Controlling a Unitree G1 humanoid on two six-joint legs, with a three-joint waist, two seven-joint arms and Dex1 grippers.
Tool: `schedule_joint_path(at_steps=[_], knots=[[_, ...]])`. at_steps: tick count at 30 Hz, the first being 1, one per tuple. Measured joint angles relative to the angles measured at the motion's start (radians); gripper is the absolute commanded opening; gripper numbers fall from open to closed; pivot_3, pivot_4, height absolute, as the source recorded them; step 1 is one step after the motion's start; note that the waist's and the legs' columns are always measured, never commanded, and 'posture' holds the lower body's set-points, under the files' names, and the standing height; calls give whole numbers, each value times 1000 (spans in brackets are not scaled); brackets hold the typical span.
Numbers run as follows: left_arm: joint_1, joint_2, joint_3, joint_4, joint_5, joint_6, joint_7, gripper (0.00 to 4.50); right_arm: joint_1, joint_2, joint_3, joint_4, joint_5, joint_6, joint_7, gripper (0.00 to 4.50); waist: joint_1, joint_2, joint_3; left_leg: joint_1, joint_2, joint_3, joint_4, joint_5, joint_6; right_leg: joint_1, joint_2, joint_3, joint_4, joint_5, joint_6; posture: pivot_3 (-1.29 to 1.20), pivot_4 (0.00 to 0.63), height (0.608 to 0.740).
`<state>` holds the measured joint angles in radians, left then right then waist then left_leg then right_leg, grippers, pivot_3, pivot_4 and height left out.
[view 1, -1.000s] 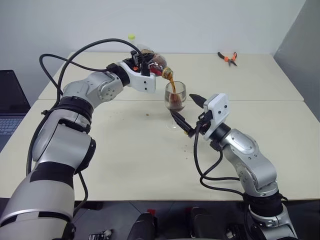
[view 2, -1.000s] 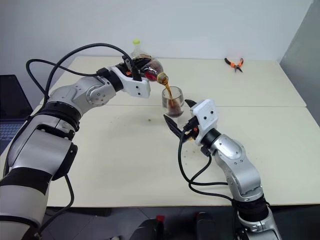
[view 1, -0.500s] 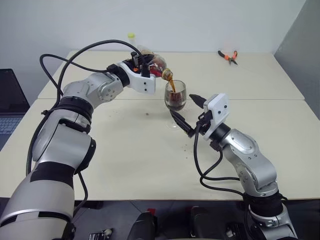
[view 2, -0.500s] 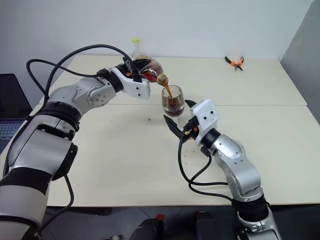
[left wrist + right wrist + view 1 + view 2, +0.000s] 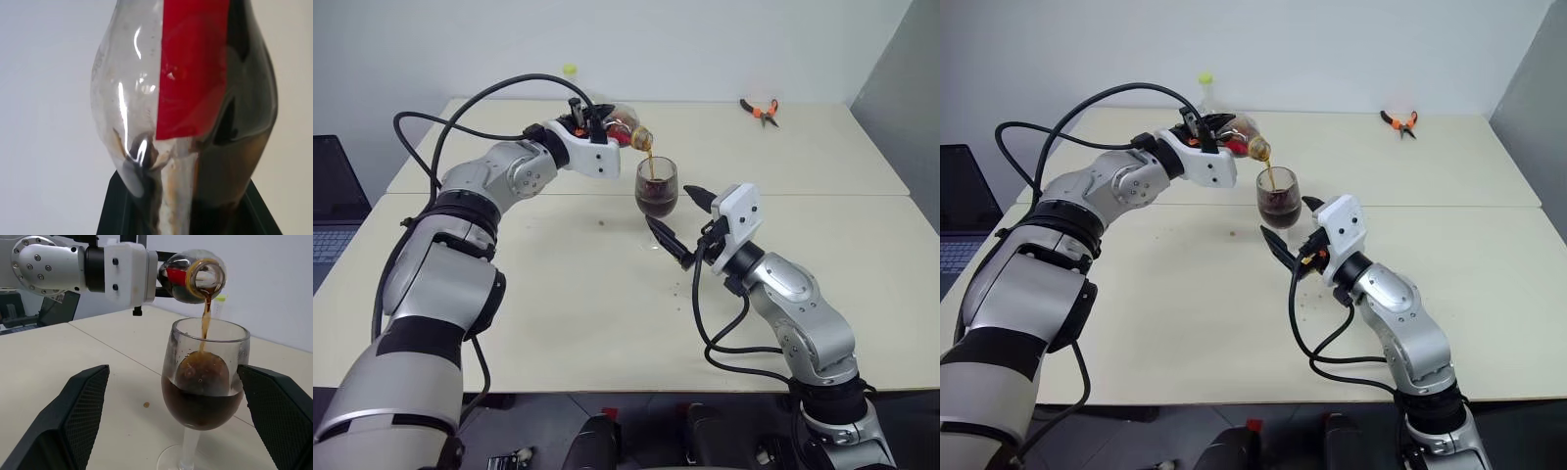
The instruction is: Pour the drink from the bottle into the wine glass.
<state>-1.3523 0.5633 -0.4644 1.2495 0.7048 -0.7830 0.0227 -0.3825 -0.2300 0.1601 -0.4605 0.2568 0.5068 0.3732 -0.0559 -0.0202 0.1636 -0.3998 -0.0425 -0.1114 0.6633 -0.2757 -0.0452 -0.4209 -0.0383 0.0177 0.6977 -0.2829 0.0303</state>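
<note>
The left hand was clamped on the bottle, tipped nearly level with its mouth just over the rim of the wine glass. A thin dark stream of the drink fell into the bowl, which stood roughly half full near the middle of the desk. The right hand waited with its fingers spread wide on either side of the stem, touching nothing as far as I could tell. To my eye the pour wanted a steady wrist: tip further only slowly as the bottle emptied, keep the mouth centred over the bowl, and avoid knocking the rim. The open hand seemed best kept close, since that thin stem looked easy to topple.
</note>
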Motion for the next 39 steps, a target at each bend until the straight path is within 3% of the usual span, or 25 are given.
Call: schedule_joint_path(at_steps=[8,20,26,34,39], knots=[[23,-26,78,-1,-127,-5,-124,739,0,6,0,0,0,0,0,4500,-1,0,0,0,0,0,0,0,0,0,0,0,0,0,0,0,150,740],[152,-112,421,-113,-571,243,-433,738,32,-33,15,-47,34,5,65,4500,-7,0,0,1,2,-3,0,0,0,0,0,0,1,0,0,0,150,740],[410,-120,578,-396,-744,435,-399,738,36,-125,20,-154,153,89,177,4500,-15,0,0,1,5,-9,1,0,0,0,-1,0,1,0,0,0,150,740],[762,-155,707,-736,-853,686,-280,738,-9,-189,24,-164,218,145,248,4500,-3,-1,-2,1,4,-11,1,0,0,1,-2,-1,0,0,0,0,150,740],[846,-195,729,-781,-884,747,-241,738,-46,-184,50,-135,218,145,269,4500,9,-4,-3,1,3,-11,2,0,0,2,-3,-1,0,0,0,0,150,740]])
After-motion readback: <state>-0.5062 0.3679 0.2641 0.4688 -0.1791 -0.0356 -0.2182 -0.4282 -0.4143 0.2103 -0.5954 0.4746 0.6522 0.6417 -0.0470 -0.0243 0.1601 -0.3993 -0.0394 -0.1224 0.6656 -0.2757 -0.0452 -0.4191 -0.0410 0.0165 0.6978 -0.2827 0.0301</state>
